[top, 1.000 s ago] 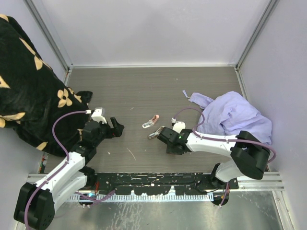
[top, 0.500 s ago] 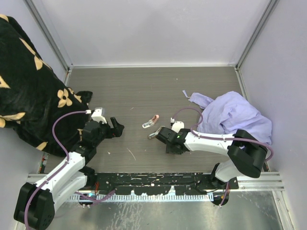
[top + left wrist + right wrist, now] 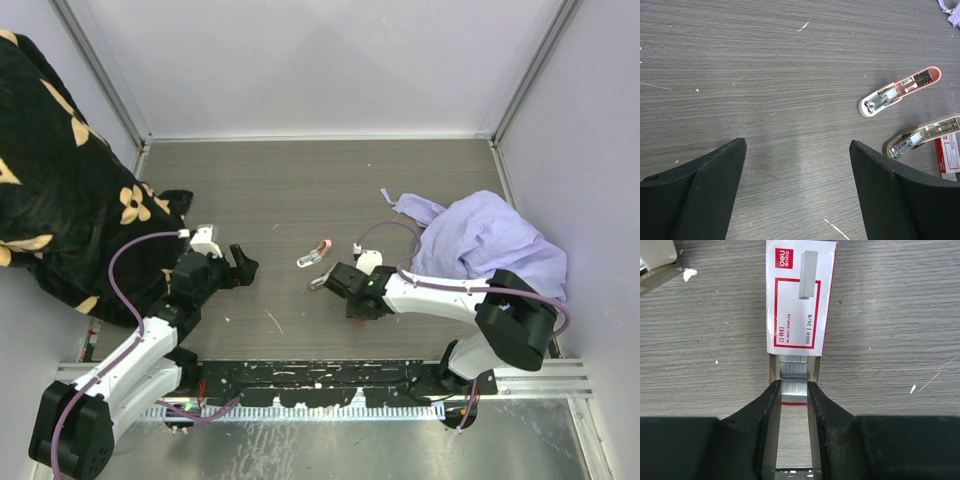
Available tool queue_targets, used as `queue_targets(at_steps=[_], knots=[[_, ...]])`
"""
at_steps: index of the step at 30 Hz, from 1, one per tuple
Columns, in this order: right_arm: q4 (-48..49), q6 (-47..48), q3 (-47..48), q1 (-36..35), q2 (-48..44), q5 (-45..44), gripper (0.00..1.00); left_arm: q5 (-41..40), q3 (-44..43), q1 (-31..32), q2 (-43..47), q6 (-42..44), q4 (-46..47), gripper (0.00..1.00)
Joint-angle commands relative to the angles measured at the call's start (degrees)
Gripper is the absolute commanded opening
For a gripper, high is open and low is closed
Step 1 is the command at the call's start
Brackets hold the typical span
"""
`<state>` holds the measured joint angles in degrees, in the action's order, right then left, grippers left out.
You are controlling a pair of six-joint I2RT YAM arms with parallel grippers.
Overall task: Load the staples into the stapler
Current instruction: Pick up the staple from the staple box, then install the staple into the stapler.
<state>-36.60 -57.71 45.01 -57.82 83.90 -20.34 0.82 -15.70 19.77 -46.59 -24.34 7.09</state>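
Note:
The staples (image 3: 800,300) are a red-and-white printed box lying flat, its tan tray slid out toward me with silver strips (image 3: 794,371) showing. My right gripper (image 3: 794,389) is shut on the tray's near end, one finger against each side wall. Two small staplers lie open just left of it: a pink one (image 3: 315,252) and a tan one (image 3: 925,138), whose corner (image 3: 657,270) shows in the right wrist view. My left gripper (image 3: 797,150) hangs open over bare table, well left of the staplers (image 3: 243,266). The box edge (image 3: 950,157) peeks in at the left wrist view's right.
A black cloth with tan flowers (image 3: 60,180) is heaped along the left wall beside my left arm. A lavender cloth (image 3: 490,245) lies bunched at the right, behind my right arm. Grey walls close off the back and sides.
My right gripper has crept slightly left and its jaws have narrowed a little onto the tray. The left arm and both staplers have not moved.

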Motion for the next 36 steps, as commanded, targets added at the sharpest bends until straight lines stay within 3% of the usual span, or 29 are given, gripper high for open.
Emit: queue_targets(at_steps=[1, 10, 24, 36], knots=[[-2.8, 0.6, 3.3, -0.3, -3.7, -2.8, 0.30, -1.1, 0.1, 0.0, 0.9, 1.2, 4.0, 0.87], [-3.9, 6.9, 7.8, 0.0, -4.0, -2.6, 0.30, -0.9, 0.1, 0.0, 1.1, 1.2, 4.0, 0.87], [3.2, 21.6, 22.9, 1.1, 9.8, 4.2, 0.29, -1.1, 0.2, 0.0, 1.5, 1.2, 3.8, 0.87], [4.8, 27.8, 28.3, 2.6, 17.0, 4.3, 0.29, -1.2, 0.3, 0.0, 1.7, 1.2, 3.7, 0.87]])
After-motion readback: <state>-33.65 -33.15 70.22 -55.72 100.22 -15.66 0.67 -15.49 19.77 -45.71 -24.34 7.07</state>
